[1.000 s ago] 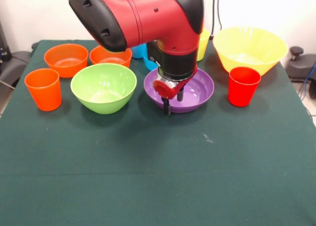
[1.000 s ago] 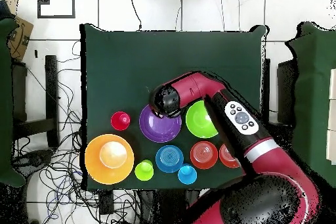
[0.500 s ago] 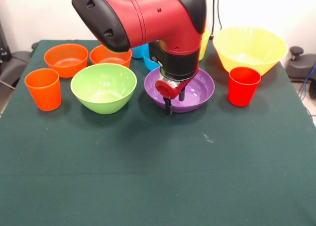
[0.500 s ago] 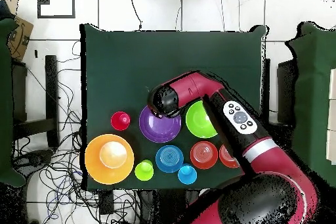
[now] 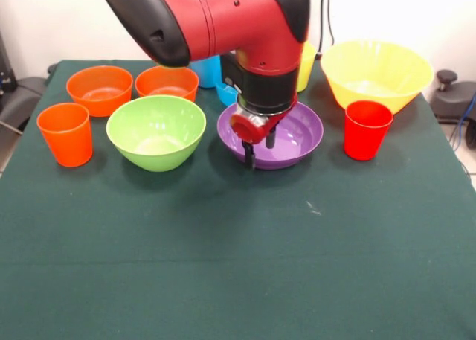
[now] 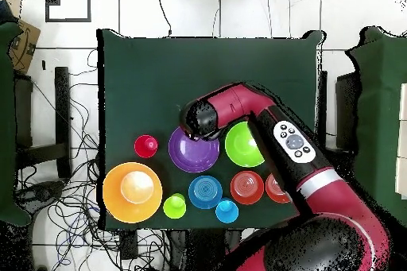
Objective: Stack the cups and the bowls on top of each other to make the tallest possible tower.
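Note:
My gripper (image 5: 259,149) hangs open at the near rim of the wide purple bowl (image 5: 299,136), one finger inside the bowl and one outside it. In the overhead view the wrist (image 6: 197,121) covers that rim of the purple bowl (image 6: 193,152). The lime green bowl (image 5: 156,130) stands just left of it. Two orange bowls (image 5: 99,89) (image 5: 166,82) and the orange cup (image 5: 65,134) stand at the left. The red cup (image 5: 367,129) and the large yellow bowl (image 5: 375,72) stand at the right. All stand singly on the cloth.
Behind the arm stand the blue bowl (image 6: 206,191), the light blue cup (image 6: 226,210) and the yellow-green cup (image 6: 174,206). The green cloth (image 5: 238,265) stretches toward the camera. The arm (image 6: 290,145) lies across the right side in the overhead view.
The arm's wrist has shifted slightly left and up. The gripper stays at the purple bowl's near rim, and the bowl has not moved.

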Robot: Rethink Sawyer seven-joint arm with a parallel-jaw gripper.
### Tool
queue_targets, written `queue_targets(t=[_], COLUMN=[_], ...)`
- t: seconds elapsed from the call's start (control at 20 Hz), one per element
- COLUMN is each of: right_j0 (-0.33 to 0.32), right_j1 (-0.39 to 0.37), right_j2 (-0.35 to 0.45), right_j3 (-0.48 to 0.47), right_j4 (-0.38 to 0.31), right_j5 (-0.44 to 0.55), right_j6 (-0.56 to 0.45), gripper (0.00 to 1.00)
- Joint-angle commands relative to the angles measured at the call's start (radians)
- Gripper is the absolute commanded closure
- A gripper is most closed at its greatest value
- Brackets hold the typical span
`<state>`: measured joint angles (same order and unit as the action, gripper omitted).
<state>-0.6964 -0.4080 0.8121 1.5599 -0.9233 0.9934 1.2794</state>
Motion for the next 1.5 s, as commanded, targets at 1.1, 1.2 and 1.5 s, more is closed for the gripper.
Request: queue_targets(t=[1.1,1.2,1.5], right_j0=[0.027,0.030,0.041], right_j1=[-0.323,-0.328,-0.350], right_j2=[-0.014,-0.015,-0.022], right_j3=[0.291,0.298,0.322], right_j4=[0.181,0.193,0.212], right_j5=[-0.035,-0.040,-0.070], right_j6=[0.035,0.042,0.068], gripper=[0.00,0.00,0.00])
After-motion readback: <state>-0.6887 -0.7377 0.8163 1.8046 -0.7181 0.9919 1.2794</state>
